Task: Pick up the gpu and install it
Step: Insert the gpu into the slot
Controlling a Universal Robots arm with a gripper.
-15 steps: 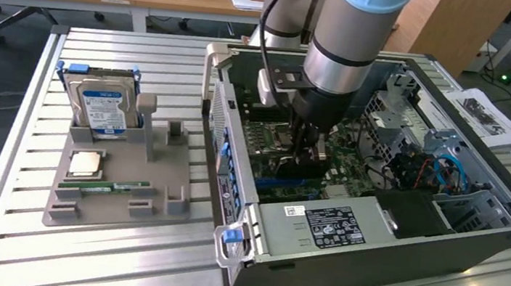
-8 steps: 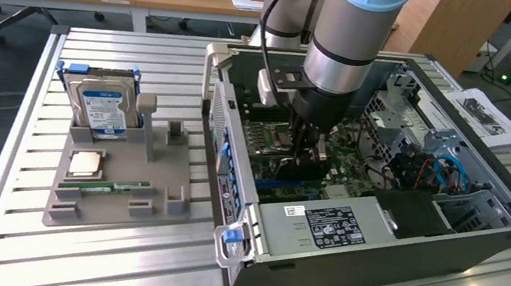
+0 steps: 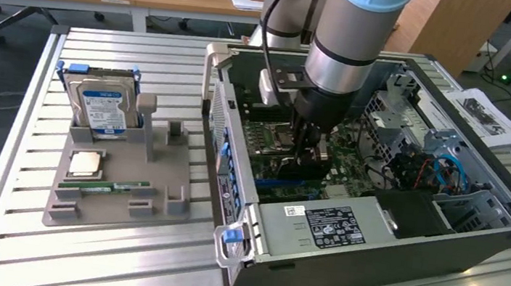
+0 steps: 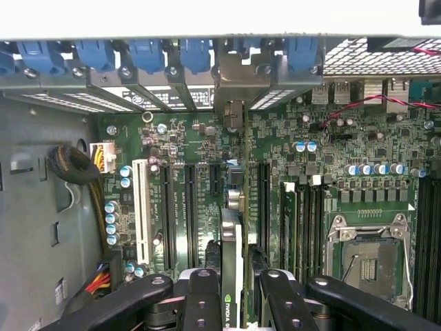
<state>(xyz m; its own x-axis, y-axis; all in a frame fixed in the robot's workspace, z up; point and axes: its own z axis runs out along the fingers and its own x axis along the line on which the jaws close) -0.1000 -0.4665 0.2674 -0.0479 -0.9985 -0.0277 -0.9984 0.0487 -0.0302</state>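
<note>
Slatted metal table (image 3: 124, 258), one open computer case (image 3: 372, 230), one gripper (image 4: 233, 289) clamped on one gpu (image 4: 231, 248), one hard drive (image 3: 104, 106).

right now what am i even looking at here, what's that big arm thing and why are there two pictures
It is a robot arm reaching down into an open computer case on a slatted metal table. One picture is taken from a camera off the arm; the other from a camera on its wrist, looking down at the motherboard. Its black fingers grip a thin graphics card, the gpu, edge-on over the expansion slots. Beside the case, a grey tray holds a hard drive, a processor chip and a memory stick.
</note>
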